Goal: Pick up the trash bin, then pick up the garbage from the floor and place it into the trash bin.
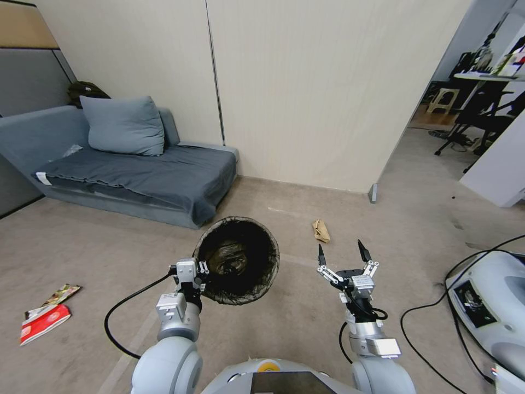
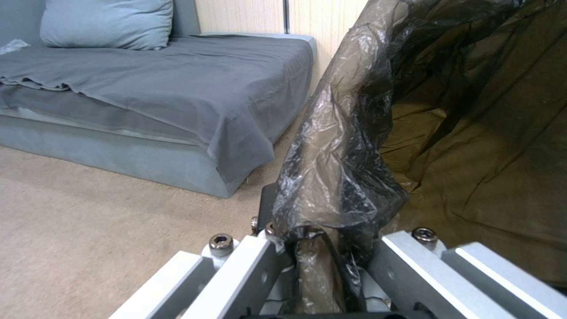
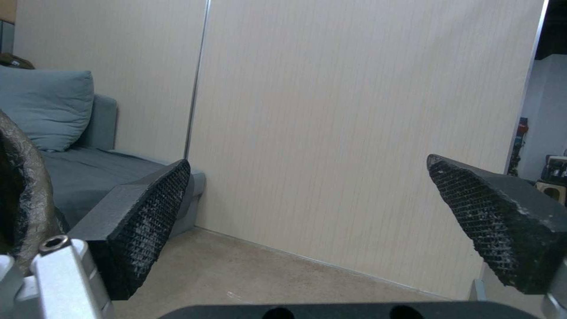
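The trash bin (image 1: pixel 275 257), lined with a black bag, hangs off the floor (image 1: pixel 93 241) at centre. My left gripper (image 1: pixel 199 272) is shut on its left rim. In the left wrist view the bag (image 2: pixel 343 146) is pinched between that gripper's (image 2: pixel 322 248) jaws. My right gripper (image 1: pixel 341 248) is held open and empty to the right of the bin; the right wrist view shows its (image 3: pixel 307 208) fingers (image 3: pixel 148 212) wide apart, with the bin's edge (image 3: pixel 24 186) beside them. Garbage on the carpet: a brown paper scrap (image 1: pixel 321 230) ahead of the right gripper, red-and-white packets (image 1: pixel 45 322) and a yellowish wrapper (image 1: pixel 62 294) far left.
A grey sofa (image 1: pixel 136 175) with a pillow (image 1: pixel 123 126) stands against the beige wall (image 1: pixel 306 93) at back left. Black cables (image 1: pixel 437 306) and a white machine (image 1: pixel 486 301) lie at the right. A doorway at back right leads to chairs (image 1: pixel 476 120).
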Available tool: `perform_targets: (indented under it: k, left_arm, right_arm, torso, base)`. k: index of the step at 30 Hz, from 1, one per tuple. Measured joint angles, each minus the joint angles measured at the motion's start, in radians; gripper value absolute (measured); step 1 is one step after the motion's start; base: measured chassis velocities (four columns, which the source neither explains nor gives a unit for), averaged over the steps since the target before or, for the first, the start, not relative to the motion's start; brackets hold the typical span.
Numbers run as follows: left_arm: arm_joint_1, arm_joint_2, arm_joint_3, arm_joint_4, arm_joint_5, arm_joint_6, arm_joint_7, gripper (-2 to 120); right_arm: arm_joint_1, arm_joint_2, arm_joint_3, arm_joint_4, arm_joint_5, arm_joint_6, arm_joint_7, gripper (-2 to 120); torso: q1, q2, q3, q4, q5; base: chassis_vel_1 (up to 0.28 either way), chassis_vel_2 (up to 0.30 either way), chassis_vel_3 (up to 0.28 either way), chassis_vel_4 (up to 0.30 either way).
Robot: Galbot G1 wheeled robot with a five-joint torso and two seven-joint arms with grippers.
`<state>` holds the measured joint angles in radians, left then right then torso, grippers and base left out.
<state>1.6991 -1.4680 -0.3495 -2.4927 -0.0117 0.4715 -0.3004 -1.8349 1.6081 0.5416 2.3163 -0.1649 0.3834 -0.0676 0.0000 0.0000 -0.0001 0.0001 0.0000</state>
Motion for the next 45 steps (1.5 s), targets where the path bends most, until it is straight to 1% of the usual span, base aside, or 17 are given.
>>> perform_targets:
  k: [10,40,45]
  left_arm:
    - [-0.002,-0.004,0.009,0.001,0.003,0.014,0.0,2]
    - [0.0,-0.008,0.014,0.001,0.008,0.008,-0.004,2]
    - [-0.002,-0.009,0.012,0.005,0.008,0.008,-0.004,2]
  right_arm:
    - [0.0,0.0,0.001,0.0,0.0,0.0,0.0,100]
    - [0.001,0.0,0.008,-0.008,-0.002,-0.004,-0.001,100]
    - [0.016,0.0,0.014,-0.02,0.001,0.021,-0.013,100]
  torso:
    - [0.0,0.0,0.0,0.0,0.0]
    - [0.0,0.0,0.0,-0.0001,0.0]
    - [0.0,0.0,0.0,-0.0003,0.0]
  base:
    - [-0.132,0.138,0.135,-0.137]
    - [-0.114,0.115,0.114,-0.118]
    - [-0.037,0.057,0.044,-0.054]
